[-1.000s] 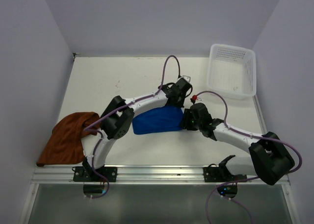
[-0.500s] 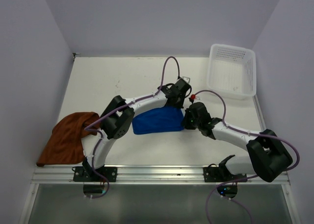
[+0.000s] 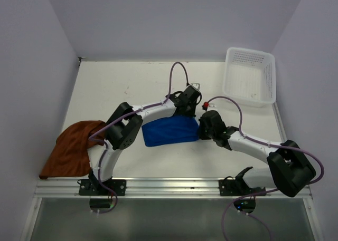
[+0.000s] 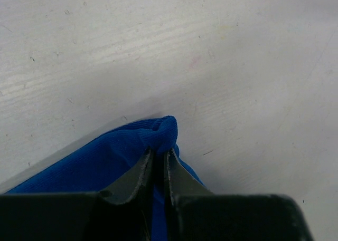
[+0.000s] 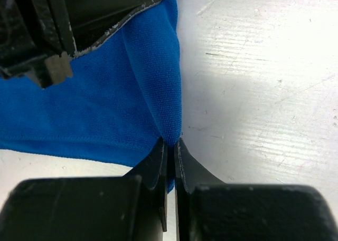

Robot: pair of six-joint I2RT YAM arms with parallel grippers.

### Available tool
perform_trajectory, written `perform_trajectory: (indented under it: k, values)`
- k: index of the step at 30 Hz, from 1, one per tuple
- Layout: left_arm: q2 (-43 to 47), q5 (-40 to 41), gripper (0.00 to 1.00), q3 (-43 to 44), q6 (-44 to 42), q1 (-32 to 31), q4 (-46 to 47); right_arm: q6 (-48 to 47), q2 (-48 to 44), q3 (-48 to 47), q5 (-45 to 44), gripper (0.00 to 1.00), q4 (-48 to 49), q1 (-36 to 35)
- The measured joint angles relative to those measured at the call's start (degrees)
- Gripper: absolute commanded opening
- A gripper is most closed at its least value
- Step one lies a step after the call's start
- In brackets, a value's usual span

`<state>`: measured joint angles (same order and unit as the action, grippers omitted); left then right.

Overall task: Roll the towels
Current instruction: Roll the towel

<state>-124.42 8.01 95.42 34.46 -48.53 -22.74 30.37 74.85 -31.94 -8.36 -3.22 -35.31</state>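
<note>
The royal blue towel (image 3: pixel 169 131) lies folded in the middle of the table. My left gripper (image 4: pixel 158 154) is shut on the towel's far right corner (image 4: pixel 161 133), a pinch of cloth bunched above the fingertips. My right gripper (image 5: pixel 170 144) is shut on the near right corner of the blue towel (image 5: pixel 105 104), the folded edge caught between its fingers. Seen from above, both grippers (image 3: pixel 193 108) (image 3: pixel 203 129) sit at the towel's right end, close together. The rust-brown towel (image 3: pixel 74 148) lies crumpled at the table's left edge, touched by neither gripper.
A white perforated basket (image 3: pixel 250 75) stands at the back right corner. Side walls close in the table left and right. A metal rail (image 3: pixel 174 184) runs along the near edge by the arm bases. The left arm's link (image 3: pixel 124 129) stretches over the blue towel's left end.
My right gripper has closed onto the blue towel's near right corner. The left gripper, holding its corner, has stayed nearly in place. The towel's right end has bunched up a little.
</note>
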Motion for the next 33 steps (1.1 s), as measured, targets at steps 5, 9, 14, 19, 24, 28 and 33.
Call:
perform_trajectory:
  k: [5,9,14,19,24,28,33]
  values:
    - [1.6,-1.22,0.04,-3.06,2.03,0.66,3.02,-0.79,-0.37,-0.28,-1.42,0.0,-0.76,-1.2]
    - [2.69,-2.14,0.03,-5.49,3.48,1.22,5.64,-1.51,-0.37,-1.03,-2.97,0.0,-1.97,-2.58]
    - [3.93,-2.99,0.02,-8.07,4.15,1.77,8.68,-2.34,-0.35,-2.82,-5.73,0.0,-4.0,-4.15]
    - [5.77,-3.5,0.02,-11.67,4.59,2.08,12.33,-2.56,-0.31,-3.89,-7.45,0.0,-5.88,-4.9]
    - [7.04,-3.82,0.02,-14.56,5.03,2.1,15.41,-2.86,0.13,-4.26,-8.35,0.0,-6.95,-5.75]
    - [7.41,-4.44,0.02,-16.06,5.11,2.45,17.22,-2.97,1.01,-4.83,-8.63,0.0,-7.34,-6.29]
    - [7.87,-5.16,0.02,-17.09,5.22,2.99,18.71,-2.95,2.08,-5.44,-8.44,0.0,-7.34,-6.54]
